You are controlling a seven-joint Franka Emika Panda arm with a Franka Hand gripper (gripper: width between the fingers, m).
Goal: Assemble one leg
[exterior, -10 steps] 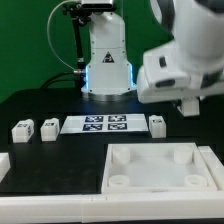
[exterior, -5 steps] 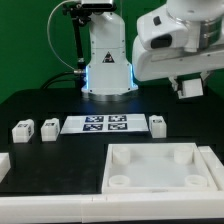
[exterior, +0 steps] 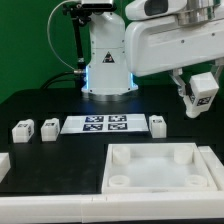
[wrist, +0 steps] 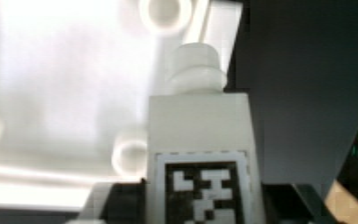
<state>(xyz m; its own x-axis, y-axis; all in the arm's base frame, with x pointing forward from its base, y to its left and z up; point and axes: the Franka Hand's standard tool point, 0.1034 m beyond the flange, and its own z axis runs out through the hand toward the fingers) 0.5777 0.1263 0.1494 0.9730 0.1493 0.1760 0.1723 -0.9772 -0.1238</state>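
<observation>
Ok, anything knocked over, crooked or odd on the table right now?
Nothing stands out. Three legs lie on their sides beside the marker board, the tray lies flat, and the tool holds a fourth leg in the air at the exterior view's right.

backdrop: plain green wall (exterior: pixel 30 50) across the rear of the exterior view | tabletop (exterior: pixel 60 155): matte black, running the full width back to the green wall | front: pale ledge (exterior: pixel 50 210) along the near edge | light: bright, even, soft shadows | wrist view: blurred, black surface along one side
</observation>
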